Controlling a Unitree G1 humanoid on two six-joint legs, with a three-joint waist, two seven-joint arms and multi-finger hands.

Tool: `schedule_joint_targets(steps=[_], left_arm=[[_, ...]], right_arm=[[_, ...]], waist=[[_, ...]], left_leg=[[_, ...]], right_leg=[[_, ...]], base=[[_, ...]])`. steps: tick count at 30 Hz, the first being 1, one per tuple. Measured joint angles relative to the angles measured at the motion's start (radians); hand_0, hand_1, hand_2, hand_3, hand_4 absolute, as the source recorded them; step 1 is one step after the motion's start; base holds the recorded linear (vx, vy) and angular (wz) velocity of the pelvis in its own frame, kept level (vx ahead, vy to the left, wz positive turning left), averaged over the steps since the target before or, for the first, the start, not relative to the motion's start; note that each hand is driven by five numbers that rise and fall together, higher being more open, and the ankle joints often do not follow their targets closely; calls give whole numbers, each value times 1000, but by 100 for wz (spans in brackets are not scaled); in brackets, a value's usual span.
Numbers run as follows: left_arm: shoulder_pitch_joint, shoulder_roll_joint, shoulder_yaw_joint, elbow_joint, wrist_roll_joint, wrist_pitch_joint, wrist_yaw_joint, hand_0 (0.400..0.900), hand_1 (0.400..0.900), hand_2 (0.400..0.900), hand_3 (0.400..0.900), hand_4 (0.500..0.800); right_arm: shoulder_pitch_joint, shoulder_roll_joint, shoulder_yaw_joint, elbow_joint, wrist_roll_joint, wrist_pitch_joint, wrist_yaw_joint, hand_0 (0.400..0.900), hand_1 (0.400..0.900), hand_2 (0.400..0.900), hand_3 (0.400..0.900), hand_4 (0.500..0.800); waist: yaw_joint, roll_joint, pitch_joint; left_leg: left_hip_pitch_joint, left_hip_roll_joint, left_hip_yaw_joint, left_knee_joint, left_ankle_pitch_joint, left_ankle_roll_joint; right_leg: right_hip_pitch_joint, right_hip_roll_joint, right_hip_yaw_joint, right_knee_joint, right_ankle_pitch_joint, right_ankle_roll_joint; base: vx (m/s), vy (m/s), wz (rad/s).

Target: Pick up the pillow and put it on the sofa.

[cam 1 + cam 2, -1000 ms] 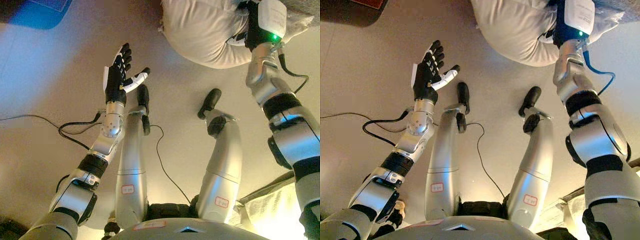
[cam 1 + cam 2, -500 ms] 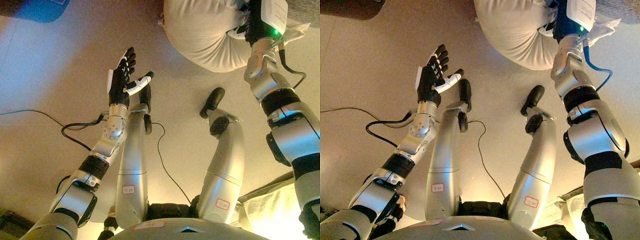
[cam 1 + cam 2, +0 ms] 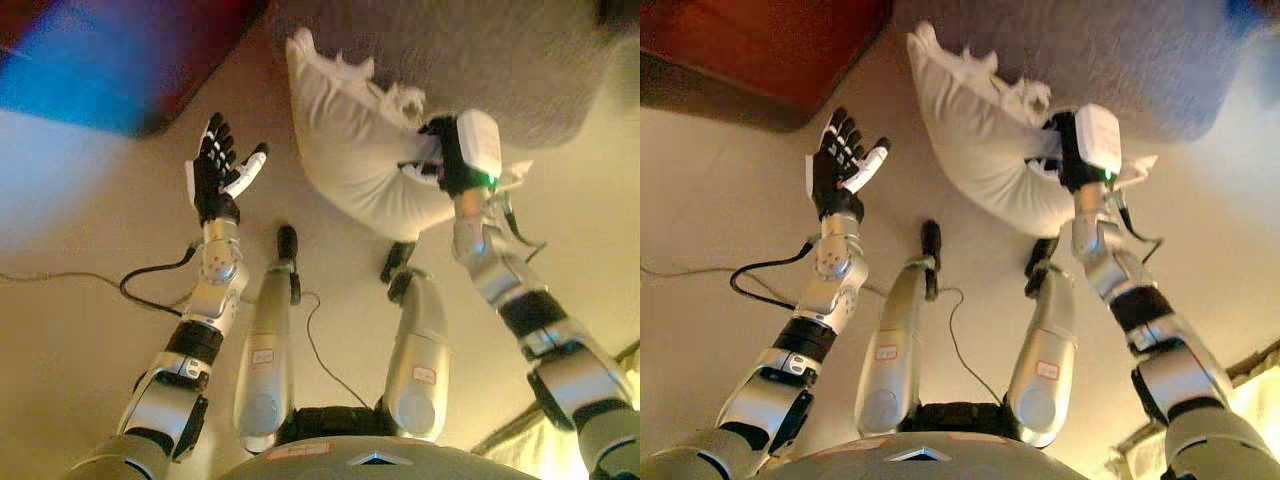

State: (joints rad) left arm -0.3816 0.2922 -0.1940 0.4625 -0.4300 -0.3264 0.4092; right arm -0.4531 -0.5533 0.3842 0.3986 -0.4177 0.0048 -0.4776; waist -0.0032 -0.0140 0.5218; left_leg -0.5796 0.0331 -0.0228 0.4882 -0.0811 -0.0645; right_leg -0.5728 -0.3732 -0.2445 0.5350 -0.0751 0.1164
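Note:
A white pillow [image 3: 345, 150] hangs in the air in front of the grey sofa [image 3: 470, 60], bunched where it is gripped. My right hand [image 3: 440, 160] is shut on the pillow's right side, its fingers sunk into the cloth. The pillow's upper corner [image 3: 925, 45] points up toward the sofa's front edge. My left hand [image 3: 215, 170] is open and empty, raised to the left of the pillow and apart from it, palm facing the pillow.
A dark red-brown piece of furniture [image 3: 770, 50] stands at the upper left beside the sofa. A beige floor [image 3: 80, 250] lies below. A pale cloth [image 3: 545, 440] shows at the lower right corner.
The view has tilted up, bringing the sofa and the red-brown furniture into sight. My right hand has closed on the pillow, which now shows whole in front of the sofa. My left hand stays open.

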Motion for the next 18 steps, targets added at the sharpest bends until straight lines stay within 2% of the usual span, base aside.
schedule_joint_targets(steps=[2, 5, 6, 8, 10, 13, 14, 15, 18], left_arm=[[48, 14, 14, -7, 1, -25, -9, 900, 900, 900, 900, 800], [71, 26, 40, -13, 1, -32, -26, 900, 900, 900, 900, 800], [83, 28, 60, -14, 1, -29, -47, 900, 900, 900, 900, 800], [107, 25, 70, -18, 1, -24, -62, 900, 900, 900, 900, 800], [154, 23, 84, -41, 4, -24, -78, 900, 900, 900, 900, 800], [223, 18, 160, -72, 32, -19, -100, 900, 900, 900, 900, 800], [228, 18, 165, -72, 32, -18, -100, 900, 900, 900, 900, 800], [254, 12, 178, -75, 36, -17, -106, 900, 900, 900, 900, 800], [302, 8, 180, -99, 41, -14, -124, 900, 900, 900, 900, 800]], right_arm=[[76, 8, -30, -48, -25, -12, 8, 400, 400, 400, 400, 500], [155, 9, -96, -159, -47, -21, 30, 400, 400, 400, 400, 500], [169, 14, -139, -192, -64, -33, 51, 400, 400, 400, 400, 500], [183, 12, -171, -227, -69, -37, 79, 400, 400, 400, 400, 500], [212, 12, -198, -268, -76, -49, 97, 400, 400, 400, 400, 500], [260, 8, -245, -365, -88, -64, 140, 400, 400, 400, 400, 500], [263, 8, -246, -367, -88, -65, 140, 400, 400, 400, 400, 500], [274, 6, -255, -367, -86, -75, 142, 400, 400, 400, 400, 500], [271, -18, -256, -367, -78, -93, 148, 400, 400, 400, 400, 500]], waist=[[-14, -20, -33], [-22, -48, -64], [-19, -64, -69], [-18, -68, -77], [-21, -67, -120], [-19, -66, -162], [-19, -67, -170], [-18, -69, -217], [-8, -73, -255]], left_leg=[[107, 0, 3, -69, -1, 5], [211, -4, 21, -158, 27, 8], [277, -17, 48, -201, 41, 15], [355, -22, 66, -264, 54, 27], [412, -42, 91, -325, 63, 36], [522, -58, 126, -436, 85, 49], [527, -59, 127, -442, 86, 49], [540, -61, 127, -463, 86, 49], [584, -58, 125, -494, 87, 48]], right_leg=[[113, 6, -17, -70, 3, 7], [213, 12, -31, -167, 40, 25], [272, 16, -34, -222, 74, 35], [338, 10, -36, -283, 100, 47], [384, 0, -40, -352, 130, 62], [457, -11, -87, -421, 164, 64], [463, -11, -90, -427, 165, 66], [475, -8, -95, -449, 168, 71], [523, 3, -98, -484, 170, 73]], base=[[168, 117, -10], [222, 196, -38], [155, 189, -34], [99, 122, -20], [123, 147, -26], [97, 61, -14], [57, 0, -8], [75, -28, -9], [79, -51, 3]])
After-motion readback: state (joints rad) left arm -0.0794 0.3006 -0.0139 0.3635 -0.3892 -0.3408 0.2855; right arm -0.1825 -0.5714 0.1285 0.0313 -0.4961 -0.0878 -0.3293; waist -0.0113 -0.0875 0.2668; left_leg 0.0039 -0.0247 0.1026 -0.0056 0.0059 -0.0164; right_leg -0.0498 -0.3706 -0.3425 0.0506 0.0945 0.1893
